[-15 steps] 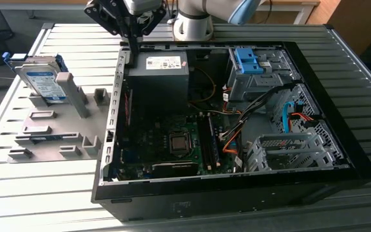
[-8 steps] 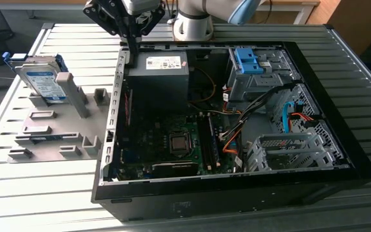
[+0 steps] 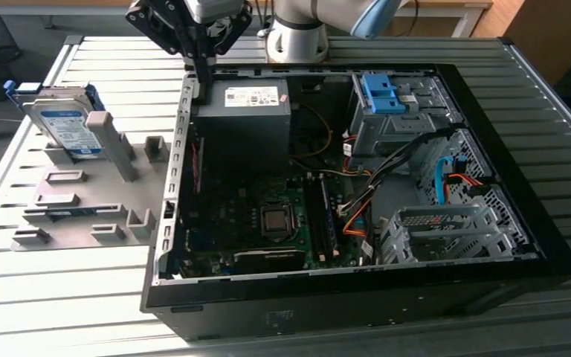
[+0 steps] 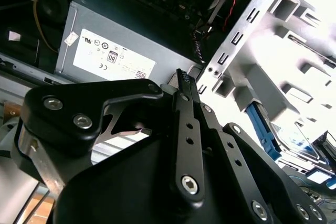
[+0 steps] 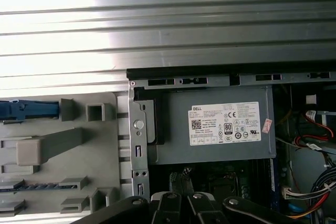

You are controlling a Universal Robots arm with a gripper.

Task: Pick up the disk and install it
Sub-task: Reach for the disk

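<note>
Fingers (image 4: 185, 129) pinched together on nothing, the gripper (image 3: 197, 93) hanging right over the case wall (image 3: 179, 160) with the power supply (image 3: 243, 119) just beside it at four o'clock in the exterior view. The disk (image 3: 63, 125) is well apart at nine o'clock, standing on edge in the grey fixture (image 3: 87, 216) on the table (image 3: 27, 297), not yet picked up. Trouble here, I'd say: a low swing toward nine o'clock could snag that wall or the fixture's posts, and closed jaws arriving at the standing drive would shove it over rather than grip it.
</note>
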